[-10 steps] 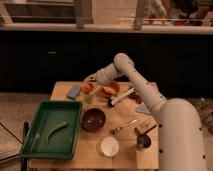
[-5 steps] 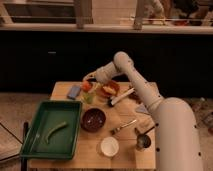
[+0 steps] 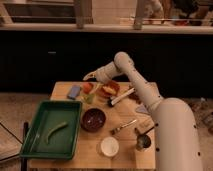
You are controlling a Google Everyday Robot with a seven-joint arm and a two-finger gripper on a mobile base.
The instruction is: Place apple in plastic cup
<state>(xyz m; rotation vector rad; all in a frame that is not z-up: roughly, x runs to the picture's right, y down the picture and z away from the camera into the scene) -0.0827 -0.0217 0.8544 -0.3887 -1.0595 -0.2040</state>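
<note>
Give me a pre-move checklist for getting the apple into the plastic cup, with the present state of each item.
1. Hand located: ok. The hand is over the far left part of the table, above the apple.
2. Apple in view: ok. The apple shows just below the hand.
3. Apple gripped: not yet. The hand is close to it, but its jaws are open.
4. Plastic cup located: ok. The plastic cup sits just in front of the apple.
5. Cup upright and empty: cannot tell.
6. Nearby clutter: not ok. The orange dish and blue object flank the apple, and the dark bowl lies close in front of the cup.
</note>
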